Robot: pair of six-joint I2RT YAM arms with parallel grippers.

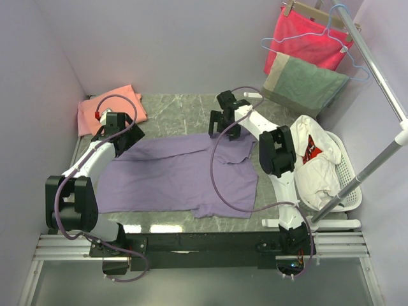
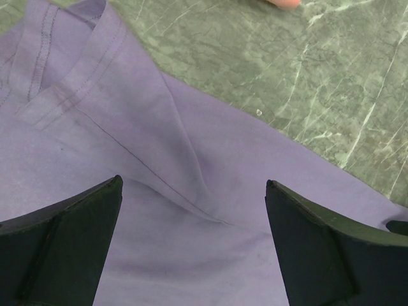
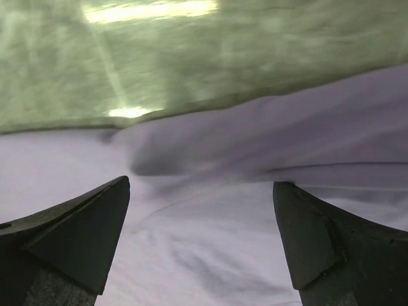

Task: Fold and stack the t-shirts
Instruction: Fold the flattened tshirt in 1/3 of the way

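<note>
The lavender-purple t-shirt [image 1: 178, 175] lies spread flat across the middle of the table. The salmon-pink t-shirt [image 1: 108, 107] lies folded at the far left corner. My left gripper [image 1: 121, 135] is open, just above the purple shirt's far left edge; its wrist view shows purple cloth with a seam [image 2: 185, 166] between the spread fingers [image 2: 64, 242]. My right gripper [image 1: 224, 127] is open over the shirt's far right edge; its wrist view shows a fold of purple cloth [image 3: 242, 159] between the fingers [image 3: 325, 242]. Neither holds cloth.
A white laundry basket [image 1: 347, 185] with white clothes stands at the right. A bright red cloth [image 1: 309, 39] and a grey-green towel [image 1: 305, 86] hang on a rack at the back right. The green marble tabletop [image 1: 185, 108] shows beyond the shirt.
</note>
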